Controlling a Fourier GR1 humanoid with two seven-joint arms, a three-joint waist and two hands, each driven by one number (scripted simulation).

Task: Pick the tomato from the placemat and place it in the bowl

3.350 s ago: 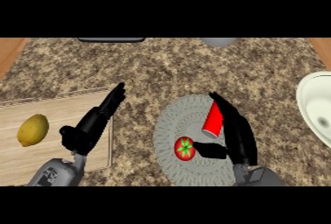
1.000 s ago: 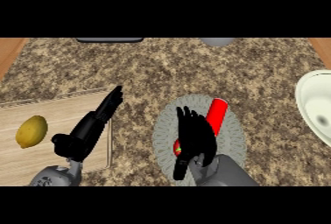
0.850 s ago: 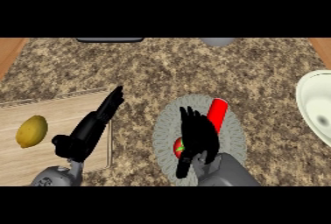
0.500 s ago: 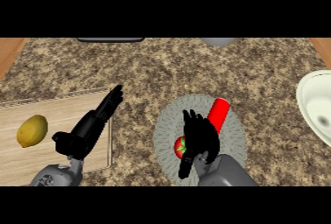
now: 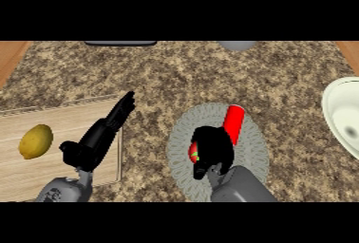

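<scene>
Our right hand [image 5: 214, 148] on tomato [image 5: 192, 153], fingers curled round it (only left side peeks out). Bowl [image 5: 341, 110] well off to right. Left hand [image 5: 98, 140] open, resting over cutting board [image 5: 49, 118].

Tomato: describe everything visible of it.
Only a sliver of the tomato shows: red skin with a green patch, at the left edge of the right hand, whose fingers curl over it and hide the rest. It is on the round grey placemat, left of centre, below-left of a long red object; contact between them is hidden.
</scene>
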